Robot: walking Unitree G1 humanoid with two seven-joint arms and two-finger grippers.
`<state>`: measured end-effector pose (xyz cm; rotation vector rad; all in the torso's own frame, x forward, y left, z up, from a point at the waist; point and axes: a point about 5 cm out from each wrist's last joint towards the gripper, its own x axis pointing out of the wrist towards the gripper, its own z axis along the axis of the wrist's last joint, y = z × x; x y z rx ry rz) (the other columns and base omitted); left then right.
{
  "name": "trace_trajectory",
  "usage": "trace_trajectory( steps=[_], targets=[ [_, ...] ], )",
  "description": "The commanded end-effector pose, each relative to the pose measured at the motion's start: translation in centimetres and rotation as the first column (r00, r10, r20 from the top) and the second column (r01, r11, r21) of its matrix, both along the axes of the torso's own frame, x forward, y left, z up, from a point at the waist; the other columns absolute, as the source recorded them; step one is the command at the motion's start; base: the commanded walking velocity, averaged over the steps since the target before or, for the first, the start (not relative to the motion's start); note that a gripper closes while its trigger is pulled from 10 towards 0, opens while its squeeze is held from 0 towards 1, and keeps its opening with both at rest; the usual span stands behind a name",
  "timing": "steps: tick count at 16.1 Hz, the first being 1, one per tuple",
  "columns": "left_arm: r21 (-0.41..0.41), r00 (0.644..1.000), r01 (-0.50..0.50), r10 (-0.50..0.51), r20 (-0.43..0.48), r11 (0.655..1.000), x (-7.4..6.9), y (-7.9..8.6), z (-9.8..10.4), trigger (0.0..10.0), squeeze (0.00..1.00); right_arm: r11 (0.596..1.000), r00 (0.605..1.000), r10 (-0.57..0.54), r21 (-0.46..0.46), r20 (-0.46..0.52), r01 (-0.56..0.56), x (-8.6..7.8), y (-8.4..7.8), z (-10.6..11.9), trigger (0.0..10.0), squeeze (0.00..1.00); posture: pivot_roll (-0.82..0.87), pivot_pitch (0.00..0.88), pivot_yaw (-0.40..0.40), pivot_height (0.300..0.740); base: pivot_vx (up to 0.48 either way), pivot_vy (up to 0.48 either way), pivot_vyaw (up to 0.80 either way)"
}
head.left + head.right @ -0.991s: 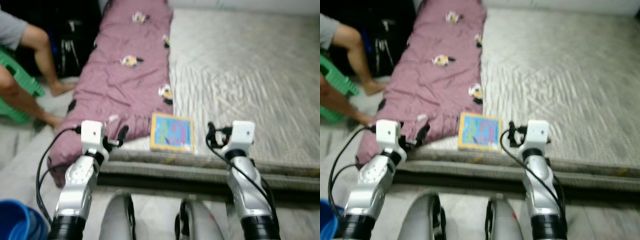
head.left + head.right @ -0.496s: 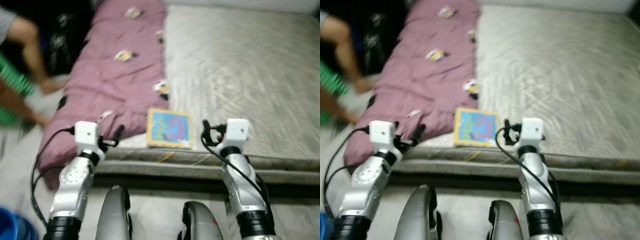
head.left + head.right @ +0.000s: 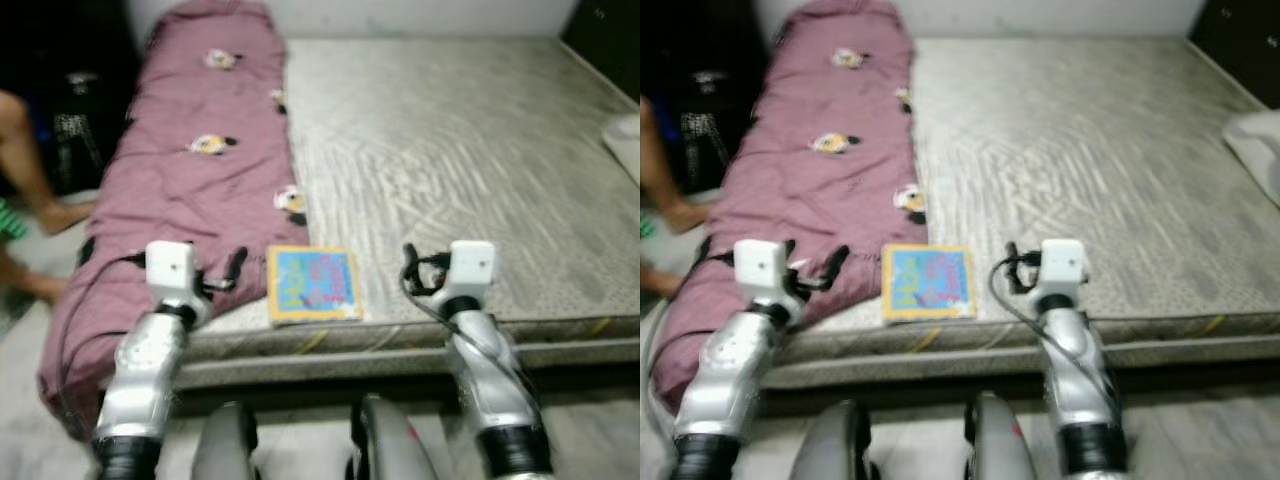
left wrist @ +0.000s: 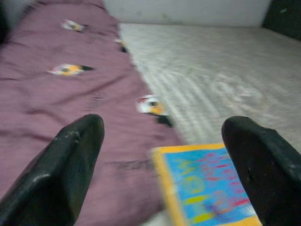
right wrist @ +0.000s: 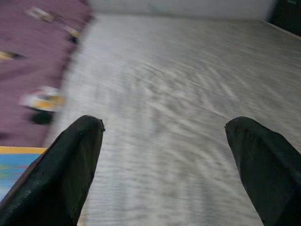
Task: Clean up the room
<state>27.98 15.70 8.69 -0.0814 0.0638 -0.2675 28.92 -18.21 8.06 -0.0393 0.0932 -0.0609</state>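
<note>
Here your left gripper [image 4: 162, 165] hangs with its fingers spread wide and nothing between them, held over the near edge of the bed where the purple blanket [image 3: 190, 190] meets the book [image 3: 311, 284]. Your right gripper [image 5: 164, 167] is likewise wide apart and holds nothing, raised above the grey mattress [image 3: 450, 170] just right of that book. The book, blue with a yellow border, lies flat at the mattress's near edge, between your two arms and touching the blanket's edge. A person's leg [image 3: 30, 165] shows at far left, beside the bed.
</note>
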Motion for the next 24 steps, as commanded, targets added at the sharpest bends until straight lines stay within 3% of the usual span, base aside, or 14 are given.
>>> trace_trajectory(
  steps=[1, 5, 9, 15, 24],
  targets=[
    [0.028, 1.000, -0.027, 0.027, -0.001, 0.999, 0.0, 1.1, 0.1, 10.0, 0.00, 1.000, 1.000, 0.018, 0.012, 0.013, -0.018, 0.3, 0.7, 0.3, 10.0, 0.00, -0.05, 0.112, -0.017, 0.639, 0.480, 0.000, 0.00],
    [0.035, 0.999, -0.042, 0.043, -0.015, 0.998, 0.0, 1.1, -0.1, 10.0, 0.00, 1.000, 1.000, 0.021, 0.010, 0.011, -0.021, 0.2, 0.6, 0.3, 10.0, 0.00, -0.05, 0.117, -0.019, 0.639, 0.350, 0.000, 0.00],
    [0.060, 0.997, -0.078, 0.080, -0.020, 0.995, 0.1, 1.5, -0.2, 10.0, 0.00, 0.999, 1.000, 0.030, 0.011, 0.006, -0.030, 0.4, 0.7, 0.2, 10.0, 0.00, -0.05, 0.123, -0.023, 0.639, 0.000, 0.000, 0.00],
    [0.065, 0.990, -0.122, 0.126, -0.066, 0.990, -0.1, 2.1, -0.8, 10.0, 0.00, 0.999, 0.999, 0.048, 0.001, -0.001, -0.048, 0.6, 0.8, 0.2, 10.0, 0.00, -0.04, 0.139, -0.033, 0.565, 0.000, 0.000, 0.00],
    [0.035, 0.969, -0.210, 0.213, -0.127, 0.977, 0.5, 2.7, -1.1, 10.0, 0.00, 0.997, 0.997, 0.070, -0.012, -0.015, -0.070, 0.7, 0.9, 0.1, 10.0, 0.00, -0.03, 0.143, -0.045, 0.552, 0.000, 0.000, 0.00]
  ],
)
